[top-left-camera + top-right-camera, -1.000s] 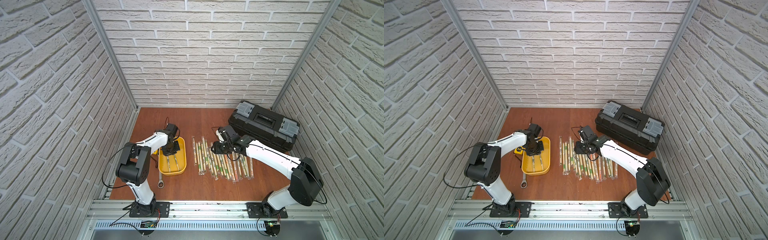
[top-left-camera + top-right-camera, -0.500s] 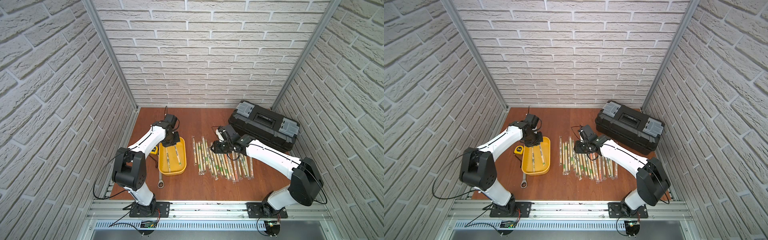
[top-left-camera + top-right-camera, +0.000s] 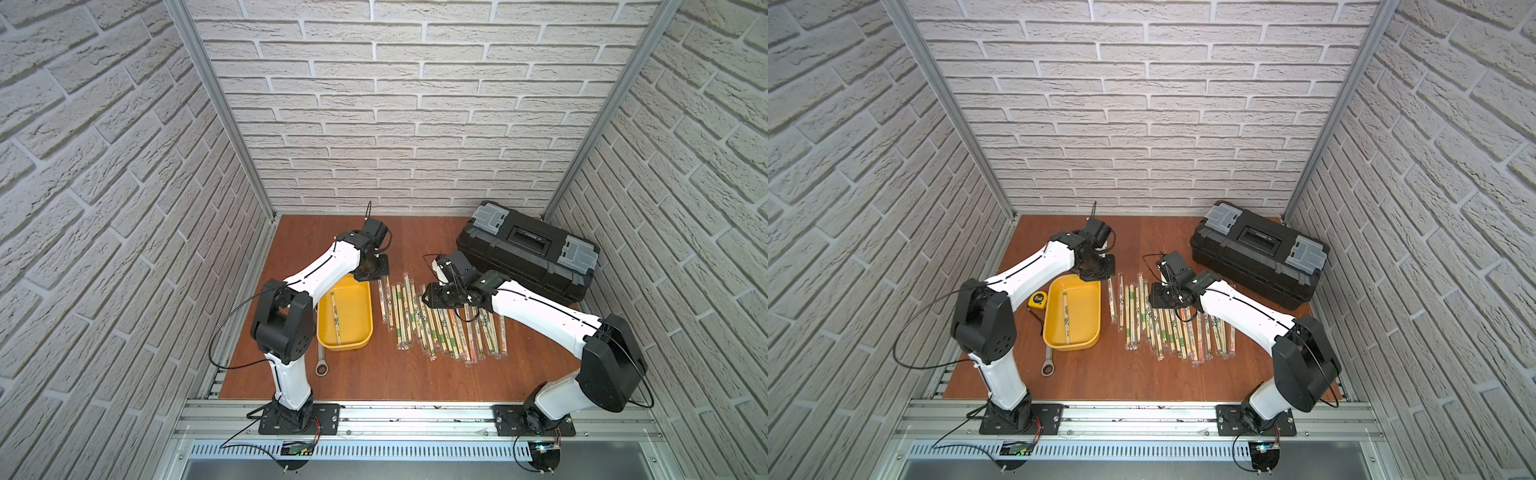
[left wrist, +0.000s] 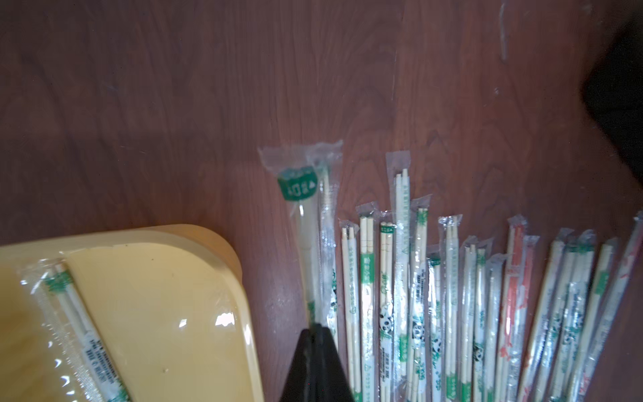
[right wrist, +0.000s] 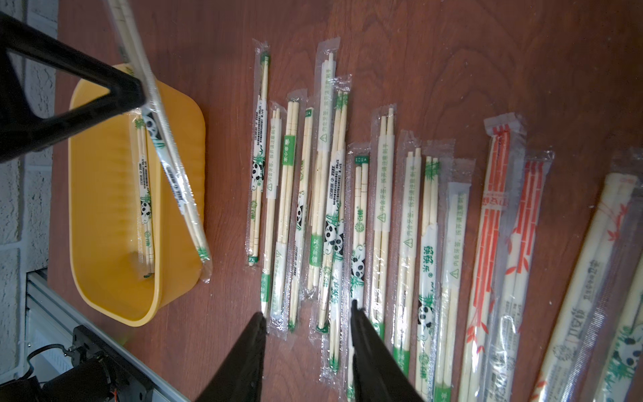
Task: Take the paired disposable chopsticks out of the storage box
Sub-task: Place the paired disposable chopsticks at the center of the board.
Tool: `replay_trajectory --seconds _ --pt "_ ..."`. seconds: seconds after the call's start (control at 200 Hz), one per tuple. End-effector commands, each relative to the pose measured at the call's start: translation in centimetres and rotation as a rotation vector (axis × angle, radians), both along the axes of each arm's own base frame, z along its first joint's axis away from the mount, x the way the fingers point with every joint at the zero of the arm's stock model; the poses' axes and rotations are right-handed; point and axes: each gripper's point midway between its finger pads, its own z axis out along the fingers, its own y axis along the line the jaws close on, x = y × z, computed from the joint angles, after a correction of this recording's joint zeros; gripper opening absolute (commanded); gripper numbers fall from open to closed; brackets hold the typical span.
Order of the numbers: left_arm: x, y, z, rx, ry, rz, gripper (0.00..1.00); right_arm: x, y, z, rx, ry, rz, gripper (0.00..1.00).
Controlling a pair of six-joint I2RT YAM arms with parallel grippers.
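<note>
One wrapped pair lies in the yellow tray. My left gripper is pinched tight on a second pair, just past the tray's right rim. My right gripper hovers half-open and empty over the row of chopsticks on the table.

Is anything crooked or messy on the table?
Yes. One chopstick pair hangs slanted from the shut left gripper, at the edge of the yellow storage box. The loose pairs on the table make a sloppy row, several crossing each other.
</note>
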Motion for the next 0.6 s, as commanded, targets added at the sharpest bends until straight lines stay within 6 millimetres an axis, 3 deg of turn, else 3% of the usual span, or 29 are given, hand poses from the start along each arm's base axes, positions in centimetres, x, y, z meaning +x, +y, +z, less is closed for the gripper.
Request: replay_trajectory --seconds 0.0,0.1,0.255,0.45,0.595 --pt "0.4 -0.4 -1.6 -0.002 0.021 0.015 0.00 0.0 -0.7 0.9 0.004 -0.041 -0.007 0.42" --pt "0.4 -0.4 -3.1 0.013 0.043 0.016 0.03 -0.2 -1.0 0.8 -0.001 -0.043 -0.012 0.42" --pt "0.7 -0.4 -4.0 0.024 0.051 0.013 0.31 -0.3 -1.2 0.8 0.001 -0.040 -0.016 0.42" --pt "1.6 -0.7 -0.6 -0.002 -0.024 0.008 0.40 -0.2 -1.1 0.8 0.004 -0.040 -0.014 0.42" --pt "0.5 1.6 1.5 0.018 -0.066 0.049 0.42 -0.1 -1.0 0.8 0.007 -0.040 -0.012 0.42"
